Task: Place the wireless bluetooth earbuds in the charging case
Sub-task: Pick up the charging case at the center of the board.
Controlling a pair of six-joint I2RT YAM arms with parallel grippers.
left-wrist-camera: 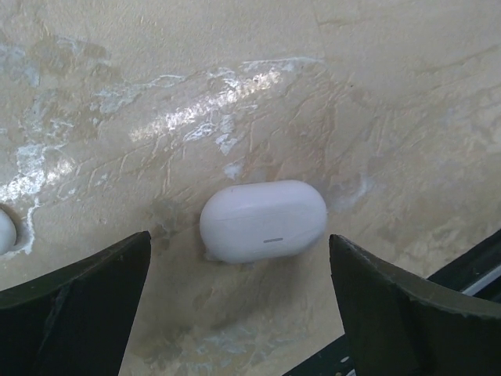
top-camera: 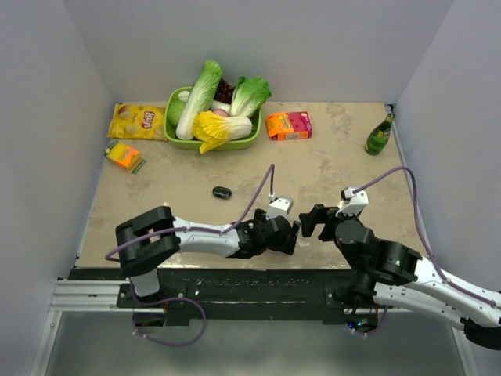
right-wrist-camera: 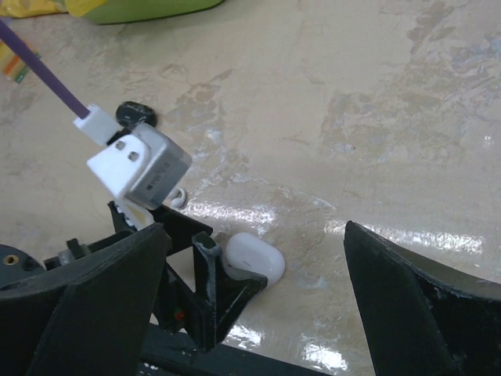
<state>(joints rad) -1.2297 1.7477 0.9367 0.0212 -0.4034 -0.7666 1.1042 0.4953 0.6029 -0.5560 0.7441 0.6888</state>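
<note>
The charging case (left-wrist-camera: 263,221) is a closed white oval lying flat on the beige table. It sits just ahead of my open left gripper (left-wrist-camera: 239,270), between its fingertips, with no contact. In the right wrist view the case (right-wrist-camera: 254,257) lies beside a left gripper finger (right-wrist-camera: 210,274). My right gripper (right-wrist-camera: 252,229) is open and empty and hovers facing it. One white earbud (right-wrist-camera: 178,197) lies on the table behind the left wrist, and also shows at the left edge of the left wrist view (left-wrist-camera: 4,231). The other earbud is not visible. In the top view both grippers (top-camera: 293,233) (top-camera: 311,222) meet near the table's front edge and hide the case.
A small black oval object (top-camera: 222,192) lies mid-table. At the back are a green basket (top-camera: 174,135) of vegetables, a yellow chip bag (top-camera: 137,121), an orange packet (top-camera: 124,155), a pink-orange box (top-camera: 288,124) and a green bottle (top-camera: 380,135). Walls enclose three sides.
</note>
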